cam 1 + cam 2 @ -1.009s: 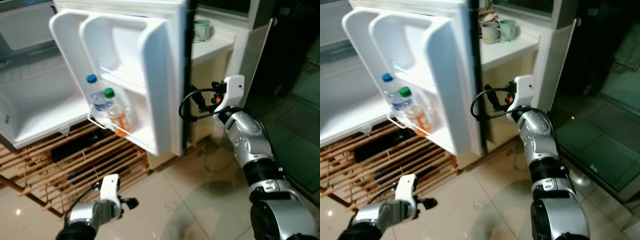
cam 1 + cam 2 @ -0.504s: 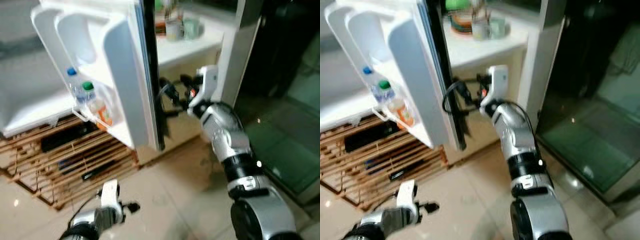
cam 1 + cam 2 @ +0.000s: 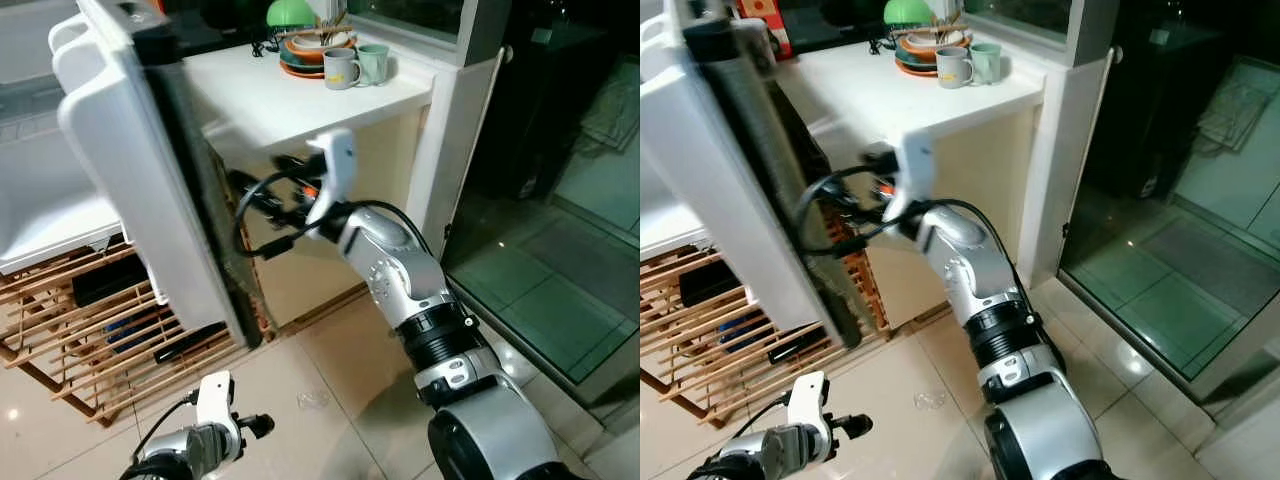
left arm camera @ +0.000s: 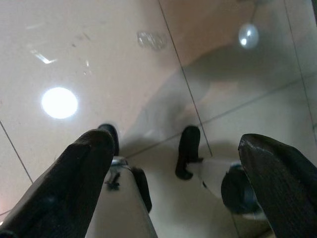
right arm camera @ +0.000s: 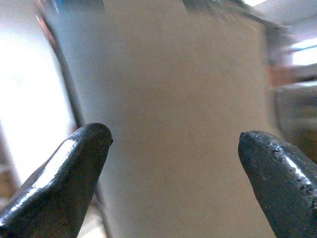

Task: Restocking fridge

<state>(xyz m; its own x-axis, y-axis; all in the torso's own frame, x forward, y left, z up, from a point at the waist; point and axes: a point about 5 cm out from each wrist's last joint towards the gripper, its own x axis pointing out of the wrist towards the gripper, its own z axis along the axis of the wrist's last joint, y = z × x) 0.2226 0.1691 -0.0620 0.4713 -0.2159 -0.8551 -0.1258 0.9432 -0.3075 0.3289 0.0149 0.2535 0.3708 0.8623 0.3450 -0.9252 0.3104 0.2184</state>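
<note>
Right gripper (image 5: 173, 144) with fingers spread wide, big white fridge door (image 3: 140, 190) just ahead of the fingertips, left gripper (image 4: 178, 148) spread wide over shiny beige floor tiles (image 4: 99, 49)

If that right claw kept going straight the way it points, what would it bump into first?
Most likely the outer face of the open white fridge door. The right gripper, fingers apart, points straight at that flat panel, which looms blurred in its wrist view. How near it is cannot be judged.
</note>
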